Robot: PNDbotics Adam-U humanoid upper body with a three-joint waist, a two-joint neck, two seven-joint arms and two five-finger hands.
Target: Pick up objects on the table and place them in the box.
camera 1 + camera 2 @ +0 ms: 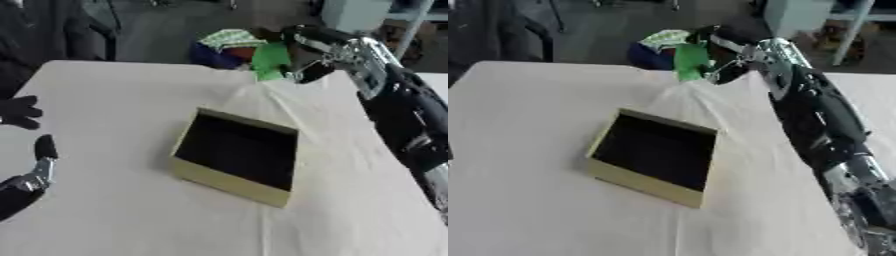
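So the right hand (315, 50) is reaching way out to the far edge of the table (105, 100), and it's curling its fingers around a green packet (271, 59) and holding it up off the cloth, so I'd say the pick-up step is happening right now and the drop-off isn't done yet. The box (229, 181) is sitting open in the middle of the table, nearer than the hand and a bit to its left, and as far as I can see it's looking empty inside, just dark. There's a blue and green bundle (220, 46) lying beyond the far edge, just left of the packet; can't tell what it is. The left hand (37, 167) is idling at the near left edge with fingers pointing right and relaxed, holding nothing. Next move, I'm guessing, calls for pulling the packet back toward the near side until it's hanging over the box opening, then letting the fingers open.
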